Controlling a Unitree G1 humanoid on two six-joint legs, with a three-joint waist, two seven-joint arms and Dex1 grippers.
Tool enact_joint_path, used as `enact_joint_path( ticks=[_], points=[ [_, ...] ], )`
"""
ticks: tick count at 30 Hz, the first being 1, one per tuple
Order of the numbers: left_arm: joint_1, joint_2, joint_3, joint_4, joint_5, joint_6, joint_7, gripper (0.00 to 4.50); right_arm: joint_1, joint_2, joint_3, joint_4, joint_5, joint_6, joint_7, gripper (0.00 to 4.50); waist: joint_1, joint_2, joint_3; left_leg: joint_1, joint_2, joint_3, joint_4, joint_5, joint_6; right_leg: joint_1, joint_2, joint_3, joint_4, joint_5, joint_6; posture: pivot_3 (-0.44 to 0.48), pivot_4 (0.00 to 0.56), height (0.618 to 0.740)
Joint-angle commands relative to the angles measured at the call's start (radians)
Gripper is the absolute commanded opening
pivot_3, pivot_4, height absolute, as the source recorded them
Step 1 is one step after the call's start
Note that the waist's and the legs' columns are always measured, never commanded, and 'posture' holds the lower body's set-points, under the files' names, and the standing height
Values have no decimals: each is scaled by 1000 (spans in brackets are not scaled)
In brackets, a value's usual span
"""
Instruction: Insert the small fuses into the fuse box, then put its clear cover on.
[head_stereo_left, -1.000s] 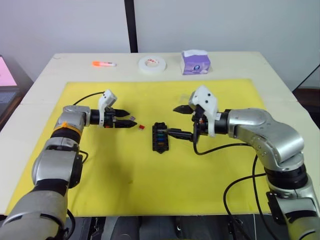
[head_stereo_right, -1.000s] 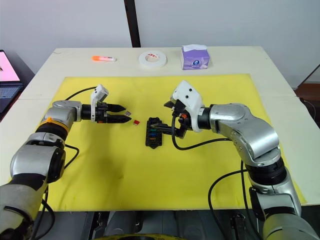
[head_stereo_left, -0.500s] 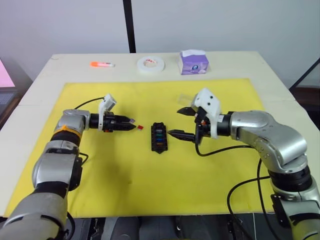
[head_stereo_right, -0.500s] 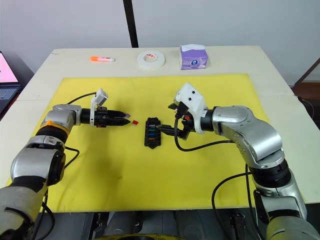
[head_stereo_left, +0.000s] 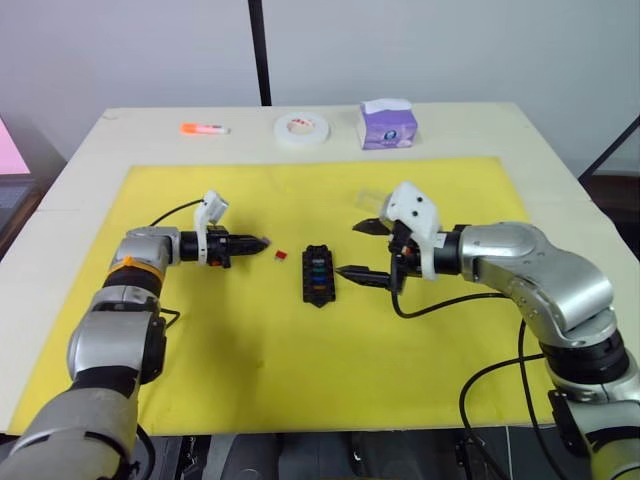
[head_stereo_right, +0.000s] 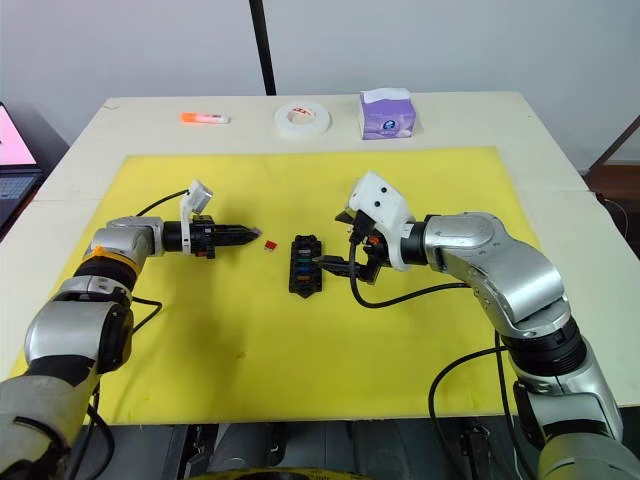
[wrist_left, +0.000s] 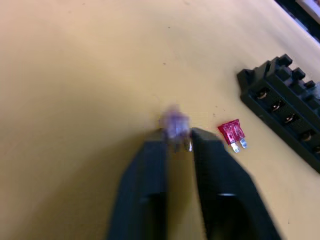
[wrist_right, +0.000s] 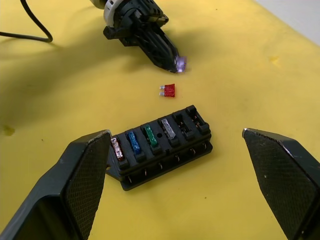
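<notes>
A pale desk (head_stereo_left: 90, 160) carries a yellow mat (head_stereo_left: 200, 340) and stands against a plain white wall (head_stereo_left: 450, 45) crossed by a dark vertical strip (head_stereo_left: 259, 50).

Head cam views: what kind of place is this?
Probably a lab or office test bench rather than a workshop: a pale table covered by a yellow mat, plain white wall behind, a laptop at the side, plus a tape roll and tissue box.

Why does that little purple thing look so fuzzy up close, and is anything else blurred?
In the left wrist view the purple fuse between the left gripper's fingers is smeared, too near the lens; the red fuse beside it is sharper. In the right wrist view the fuse box looks crisp.
</notes>
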Motion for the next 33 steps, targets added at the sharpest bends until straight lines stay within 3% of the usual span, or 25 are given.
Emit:
enact_joint_path(
  ticks=[1, 12, 17, 23, 28, 33],
  points=[
    [24, -12, 2, 16, -5, 23, -8, 8, -3, -17, -9, -15, -6, -15, 0, 4500, 1, 0, 0, 0, 0, 0, 0, 0, 0, 0, 0, 0, 0, 0, 0, 0, 150, 740],
    [41, 28, 40, -48, -63, 72, -32, 8, -8, -16, -7, 21, -6, -33, 9, 4500, -2, 0, 0, 0, 0, 0, 0, 0, 0, 0, 0, 0, 0, 0, 0, 0, 150, 740],
    [67, 47, 65, -156, -122, 134, -44, 8, -13, -12, -10, 40, -1, -49, 23, 4500, -2, 0, 0, 0, 0, 0, 0, 0, 0, 0, 0, 0, 0, 0, 0, 0, 150, 740],
    [194, 79, 140, -578, -302, 403, -7, 8, -90, 83, -183, 98, 222, 140, 7, 4500, -3, 0, 0, 0, 0, -1, -1, 0, 0, 0, 0, 0, 0, 0, 0, 0, 150, 740],
    [255, 47, 262, -957, -526, 651, 160, 8, -194, 120, -274, 195, 356, 246, 7, 4500, 2, 0, 0, 0, 0, -2, 0, 0, 0, 1, -1, -1, 0, 0, 0, 0, 150, 740],
    [246, -55, 364, -1202, -753, 805, 363, 8, -320, 166, -360, 306, 504, 367, -7, 4500, 0, 0, 0, 0, 0, -2, 0, 0, 0, 1, -1, -1, 0, 0, 0, 0, 150, 740]
  ],
)
